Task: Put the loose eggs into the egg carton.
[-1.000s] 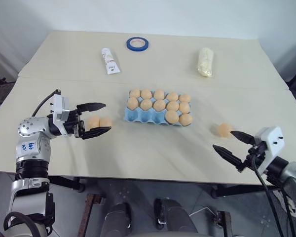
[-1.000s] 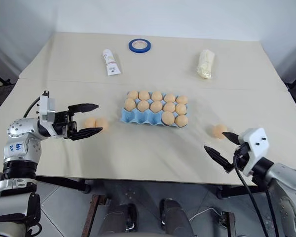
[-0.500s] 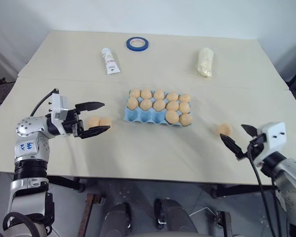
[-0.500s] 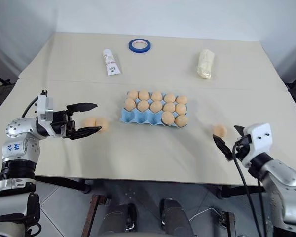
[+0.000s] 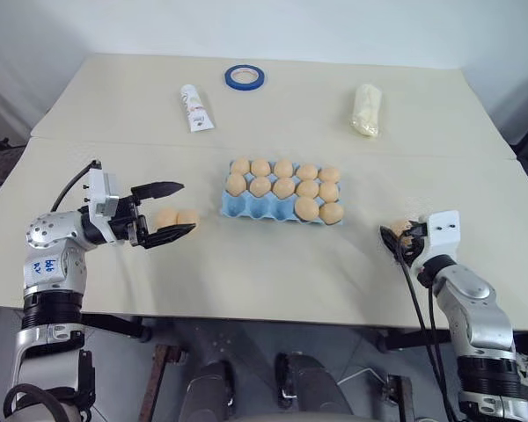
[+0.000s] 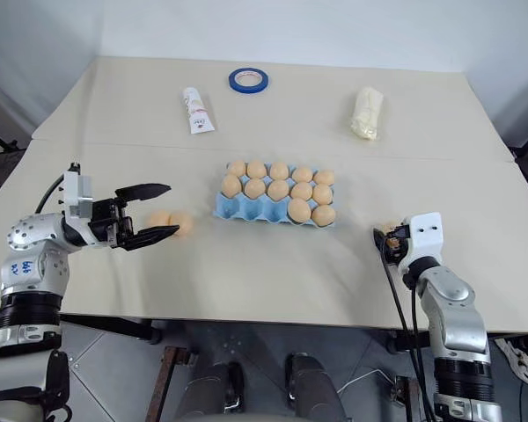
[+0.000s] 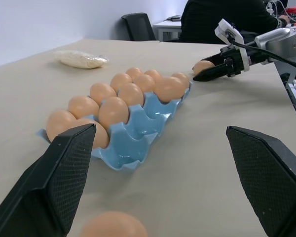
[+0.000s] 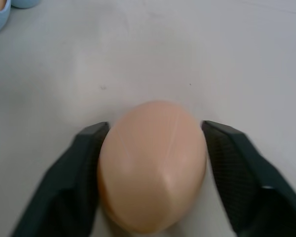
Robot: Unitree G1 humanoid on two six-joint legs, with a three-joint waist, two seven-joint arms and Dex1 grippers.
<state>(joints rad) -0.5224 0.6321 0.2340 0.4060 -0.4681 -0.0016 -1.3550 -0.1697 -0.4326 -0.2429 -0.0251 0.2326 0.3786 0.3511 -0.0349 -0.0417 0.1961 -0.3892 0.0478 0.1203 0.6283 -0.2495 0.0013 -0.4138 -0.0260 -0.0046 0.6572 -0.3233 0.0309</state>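
right hand: closing on loose egg | left hand: fingers wide apart, empty

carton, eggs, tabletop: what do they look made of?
Egg carton: light blue moulded tray, smooth and slightly glossy, probably plastic or foam. Eggs, like the one at the right gripper: tan, smooth, matte with a faint seam, so possibly plastic dummies. Table: beige, matte, likely laminate or a covering.

Eye views: from the head, high, facing forward and down; whole table in frame.
Left wrist view: low, near table level, facing across egg carton.
Right wrist view: very near, one egg.
Shared: egg carton, centre of eye views.
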